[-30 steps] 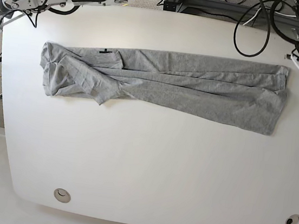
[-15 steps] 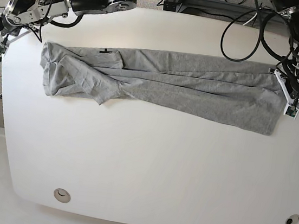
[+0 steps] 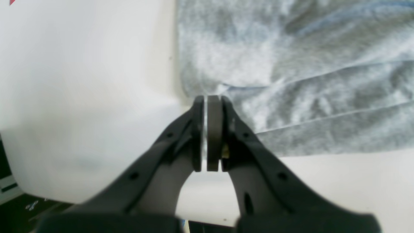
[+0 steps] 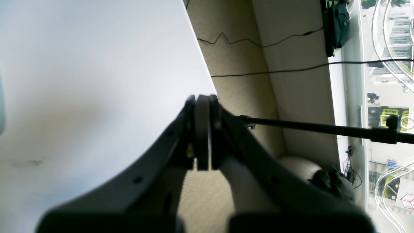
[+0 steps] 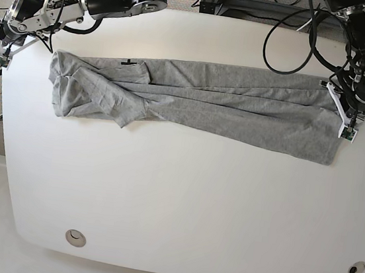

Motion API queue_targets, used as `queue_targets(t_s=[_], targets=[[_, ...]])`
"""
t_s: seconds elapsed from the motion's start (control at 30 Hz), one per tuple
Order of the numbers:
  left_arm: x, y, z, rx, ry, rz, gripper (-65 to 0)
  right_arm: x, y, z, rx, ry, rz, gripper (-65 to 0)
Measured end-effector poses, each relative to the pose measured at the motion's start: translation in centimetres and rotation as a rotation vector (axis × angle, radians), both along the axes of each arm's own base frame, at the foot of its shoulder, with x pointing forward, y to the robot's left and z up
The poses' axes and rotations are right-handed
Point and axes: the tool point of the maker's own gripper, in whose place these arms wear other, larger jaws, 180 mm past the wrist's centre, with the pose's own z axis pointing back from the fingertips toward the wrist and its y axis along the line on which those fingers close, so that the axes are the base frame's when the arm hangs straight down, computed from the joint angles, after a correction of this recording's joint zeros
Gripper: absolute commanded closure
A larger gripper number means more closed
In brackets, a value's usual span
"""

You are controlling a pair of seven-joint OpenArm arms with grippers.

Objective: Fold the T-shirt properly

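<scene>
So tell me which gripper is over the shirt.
The left gripper, at the T-shirt's hem end; the right gripper hangs off the table edge.

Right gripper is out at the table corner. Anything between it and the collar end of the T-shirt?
Only bare white table. In the base view the shut right gripper sits at the edge, apart from the T-shirt, with nothing lying between.

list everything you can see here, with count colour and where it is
T-shirt: one, heather grey, folded into a long strip across the far half of the table
table: one, white, beneath it all
cables: several, black, far edge
round ports: two, near corners of the table
left gripper: one, black, shut, at the shirt's hem end
right gripper: one, black, shut, over the table edge beyond the collar end
</scene>
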Motion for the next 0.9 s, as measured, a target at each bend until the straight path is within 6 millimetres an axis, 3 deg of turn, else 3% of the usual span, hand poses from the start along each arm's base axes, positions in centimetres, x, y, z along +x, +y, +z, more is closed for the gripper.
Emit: queue_targets(t_s=[0.53,0.9], targets=[[-0.1,0.0,-0.1,-0.002,0.001,0.003,-0.3,0.4,0.1,0.1,-0.007,0.007,0.021,0.0],[-1.3,0.1,-0.8,-0.001,0.034,0.006,-0.3,0.6,0.4,0.0,-0.013,0.03,0.053,0.0]])
